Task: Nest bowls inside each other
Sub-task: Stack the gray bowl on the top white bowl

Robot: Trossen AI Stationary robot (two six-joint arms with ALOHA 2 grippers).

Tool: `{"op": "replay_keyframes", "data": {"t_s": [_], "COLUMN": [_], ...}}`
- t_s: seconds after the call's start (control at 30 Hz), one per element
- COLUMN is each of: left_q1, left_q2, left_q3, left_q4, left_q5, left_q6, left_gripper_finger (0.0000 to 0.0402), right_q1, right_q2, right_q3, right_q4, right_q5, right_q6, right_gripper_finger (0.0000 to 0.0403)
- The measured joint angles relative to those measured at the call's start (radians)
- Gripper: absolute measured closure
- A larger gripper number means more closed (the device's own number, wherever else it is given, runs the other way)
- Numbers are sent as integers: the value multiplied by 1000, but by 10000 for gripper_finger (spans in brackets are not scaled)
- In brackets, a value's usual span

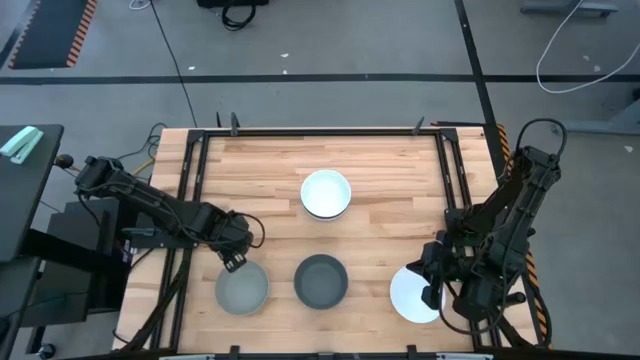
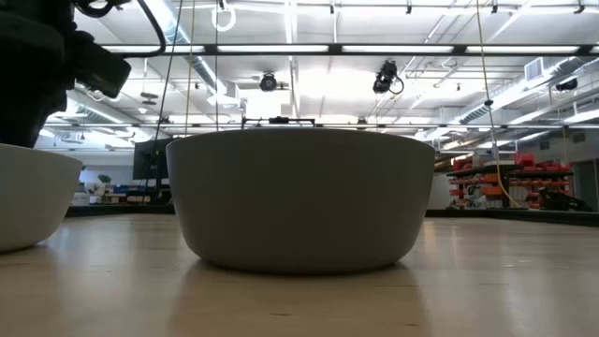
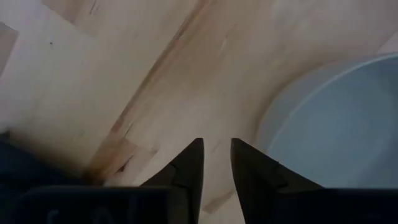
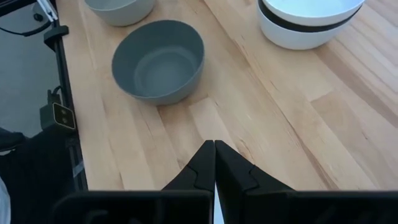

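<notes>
The right gripper's [image 4: 214,163] fingers are pressed tight together, empty, above the round white bowl [image 1: 412,295] at the near right of the wooden table [image 1: 380,170]. The left gripper [image 3: 216,163] has a small gap between its fingers, just beside the light grey bowl [image 1: 242,289]. The dark grey bowl [image 1: 321,281] sits between those two. Farther back stands a white stack of bowls with a black band [image 4: 308,20].

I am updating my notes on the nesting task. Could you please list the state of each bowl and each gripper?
White stack: white bowl nested in black, in white; upright.
Dark grey bowl: upright, alone, empty.
Light grey bowl: upright, alone, empty.
White bowl: upright, alone, under the right arm.
Left gripper: slightly open, empty, beside the light grey bowl.
Right gripper: shut, empty.
</notes>
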Motion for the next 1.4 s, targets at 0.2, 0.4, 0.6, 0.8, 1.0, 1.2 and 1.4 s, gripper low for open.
{"op": "replay_keyframes", "data": {"t_s": [0.2, 0.4, 0.6, 0.8, 1.0, 1.2, 1.4], "left_q1": [-30, -54, -60, -60, -60, -60, -60], "left_q2": [0, 0, 2, 2, 2, 2, 2], "left_q3": [0, 1, -32, -84, -86, -86, -84], "left_q4": [12, 48, 92, 153, 191, 243, 263], "left_q5": [1, 0, 11, 51, 67, 107, 114], "left_q6": [-37, -55, -78, -81, -78, -56, -51], "left_gripper_finger": [288, 274, 267, 267, 261, 262, 259], "right_q1": [-1, 0, 0, 0, 0, 0, 0], "right_q2": [0, 0, 0, 0, 0, 0, 0], "right_q3": [0, 0, 0, 0, 0, 0, 0], "right_q4": [0, 0, 1, 1, 1, 1, 1], "right_q5": [-6, -6, -6, -6, -6, -6, -6], "right_q6": [0, 0, 0, 0, 0, 0, 0], "right_gripper_finger": [392, 392, 392, 392, 392, 392, 392]}}
